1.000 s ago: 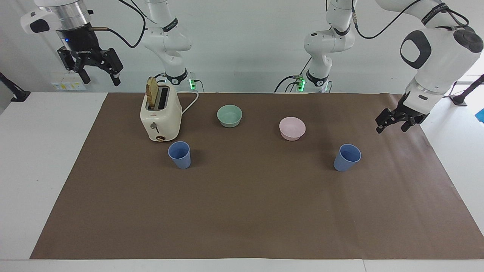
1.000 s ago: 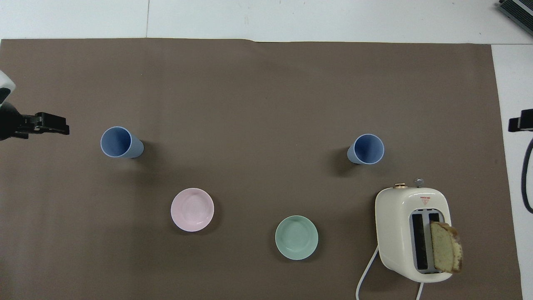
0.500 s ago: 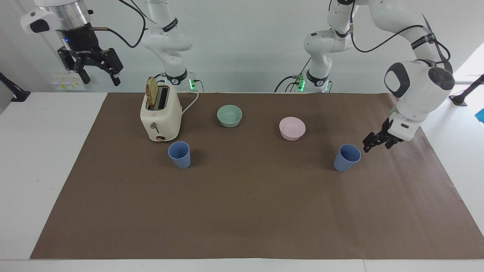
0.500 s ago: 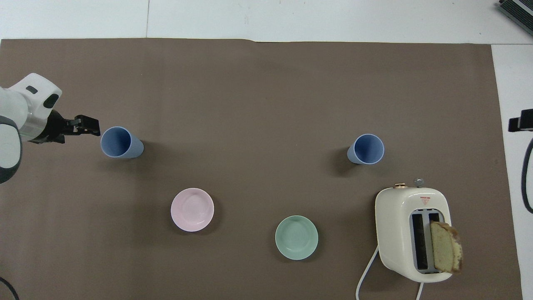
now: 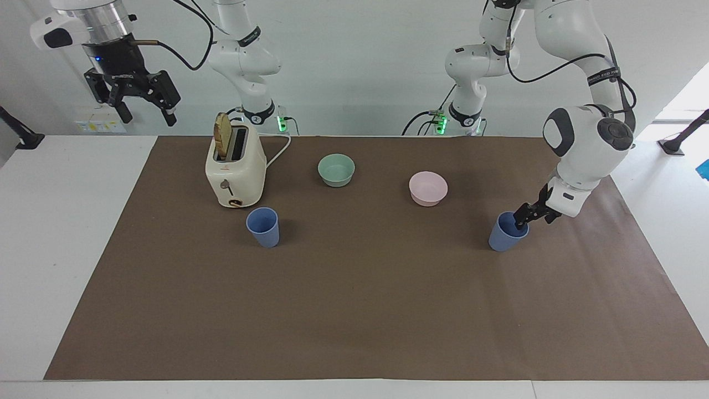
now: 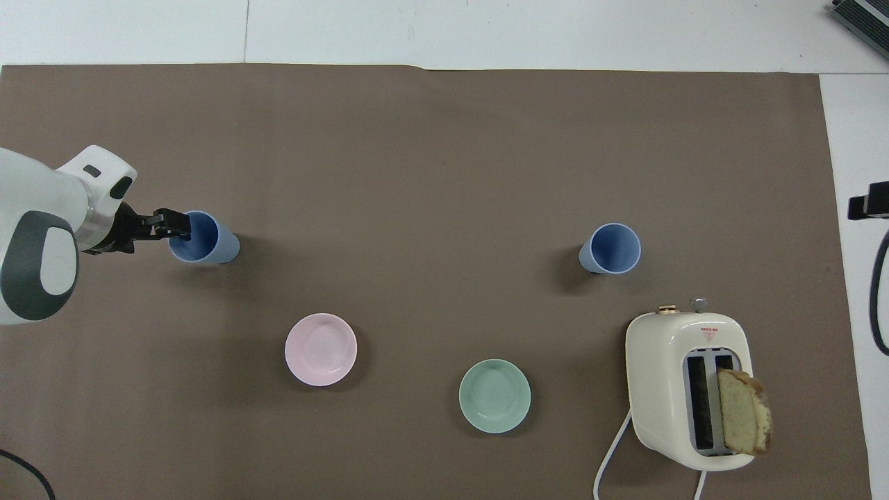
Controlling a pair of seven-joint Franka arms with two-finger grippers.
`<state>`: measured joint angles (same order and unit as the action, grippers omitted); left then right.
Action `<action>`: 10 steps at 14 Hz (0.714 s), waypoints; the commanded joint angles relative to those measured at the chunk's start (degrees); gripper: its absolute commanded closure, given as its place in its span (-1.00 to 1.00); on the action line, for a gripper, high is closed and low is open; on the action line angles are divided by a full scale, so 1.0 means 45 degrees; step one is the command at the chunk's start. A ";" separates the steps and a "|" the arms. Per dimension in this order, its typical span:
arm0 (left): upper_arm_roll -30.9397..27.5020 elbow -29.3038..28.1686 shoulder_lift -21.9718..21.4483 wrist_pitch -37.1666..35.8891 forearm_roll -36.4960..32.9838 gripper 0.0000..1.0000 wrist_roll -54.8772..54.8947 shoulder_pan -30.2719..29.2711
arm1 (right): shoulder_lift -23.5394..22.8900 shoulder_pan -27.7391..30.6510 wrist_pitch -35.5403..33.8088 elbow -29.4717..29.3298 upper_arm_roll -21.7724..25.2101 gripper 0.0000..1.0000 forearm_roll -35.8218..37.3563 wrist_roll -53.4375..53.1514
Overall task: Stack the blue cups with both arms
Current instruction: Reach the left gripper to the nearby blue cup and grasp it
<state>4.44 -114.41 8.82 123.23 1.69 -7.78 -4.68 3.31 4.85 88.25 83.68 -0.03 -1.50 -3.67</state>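
We see the left pincer [image 5: 522,223] has dropped to the matte blue tapered cup's [image 5: 507,233] rim, jaws wide; right pincer [image 5: 141,105] waits wide above the surface's [image 5: 66,233] edge.

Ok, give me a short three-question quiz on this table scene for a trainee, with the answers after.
1. True or false: the blue cup at the left arm's end of the table is already stacked in the other blue cup.
2. Which gripper is at a cup's rim: A) left gripper, B) right gripper?
3. Fill in: a slice of bread sticks up from the ____.

Key
1. False: both cups stand apart on the brown mat.
2. A; the right gripper waits, raised over the white tabletop off the mat's edge at the right arm's end.
3. toaster
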 commanded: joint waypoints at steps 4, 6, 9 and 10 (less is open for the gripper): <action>-0.0147 -0.0416 -0.0261 0.0409 -0.0101 0.43 -0.0010 0.0219 | -0.0033 0.0035 -0.0256 -0.0178 -0.0070 -1.00 0.0079 -0.0142; -0.0128 -0.0396 -0.0261 0.0410 -0.0120 1.00 0.0010 0.0219 | -0.0033 0.0035 -0.0256 -0.0178 -0.0070 -1.00 0.0079 -0.0142; -0.0089 -0.0104 -0.0183 0.0254 -0.0062 1.00 0.0010 0.0239 | -0.0033 0.0035 -0.0256 -0.0178 -0.0070 -1.00 0.0079 -0.0142; -0.0069 0.0013 -0.0222 0.0176 -0.0062 1.00 -0.0029 0.0239 | -0.0033 0.0035 -0.0256 -0.0178 -0.0070 -1.00 0.0079 -0.0142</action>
<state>4.81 -114.24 8.26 123.89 2.05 -7.64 -4.34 3.31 4.85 88.25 83.68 -0.03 -1.50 -3.67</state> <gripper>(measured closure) 0.938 0.000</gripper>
